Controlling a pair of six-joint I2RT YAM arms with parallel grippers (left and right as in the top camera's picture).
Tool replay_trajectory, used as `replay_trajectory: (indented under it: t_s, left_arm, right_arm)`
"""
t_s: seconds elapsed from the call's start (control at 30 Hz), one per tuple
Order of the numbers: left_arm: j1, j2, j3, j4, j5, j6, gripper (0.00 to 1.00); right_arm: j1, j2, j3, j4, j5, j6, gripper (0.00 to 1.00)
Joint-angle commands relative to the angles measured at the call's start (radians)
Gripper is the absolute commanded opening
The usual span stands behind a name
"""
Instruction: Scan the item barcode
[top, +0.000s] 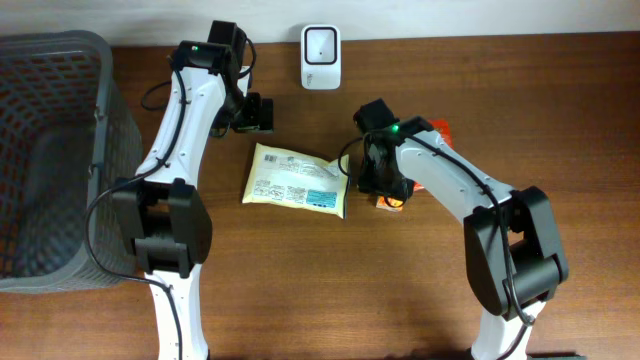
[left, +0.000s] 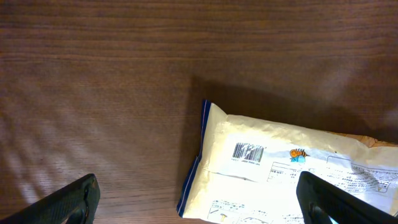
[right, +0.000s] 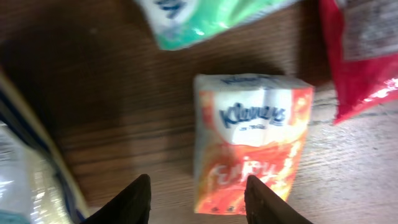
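Observation:
A cream pouch (top: 295, 180) lies flat mid-table, printed side up, and its barcode (left: 248, 152) shows in the left wrist view. My left gripper (top: 255, 113) hovers wide open over the pouch's (left: 280, 168) far end, touching nothing. A small orange Kleenex pack (top: 390, 202) lies right of the pouch. My right gripper (top: 385, 185) is low above it. In the right wrist view its jaws (right: 200, 199) stand part-way apart. The pack (right: 249, 137) lies ahead of them, with the right finger over its near edge. The white scanner (top: 320, 55) stands at the back.
A dark mesh basket (top: 50, 150) fills the left side. A red packet (right: 360, 50) and a green-and-white packet (right: 205, 18) lie just beyond the Kleenex pack. The red packet's corner (top: 442, 128) shows behind the right arm.

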Motion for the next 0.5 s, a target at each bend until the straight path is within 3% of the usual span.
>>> replay_trajectory:
  t_s: [0.0, 0.13, 0.4, 0.47]
  left_arm:
    - [0.006, 0.004, -0.008, 0.002, -0.013, -0.009, 0.99]
    - [0.006, 0.004, -0.008, 0.002, -0.014, -0.009, 0.99]
    - [0.006, 0.004, -0.008, 0.002, -0.013, -0.009, 0.99]
    - [0.004, 0.004, -0.008, 0.002, -0.013, -0.009, 0.99]
  right_arm:
    - [0.01, -0.003, -0.029, 0.003, 0.105, 0.037, 0.48]
    - [0.01, -0.002, -0.051, 0.011, 0.135, 0.072, 0.48]
    - [0.023, 0.032, -0.051, 0.019, 0.134, 0.099, 0.3]
    - [0.023, 0.032, -0.051, 0.021, 0.135, 0.098, 0.07]
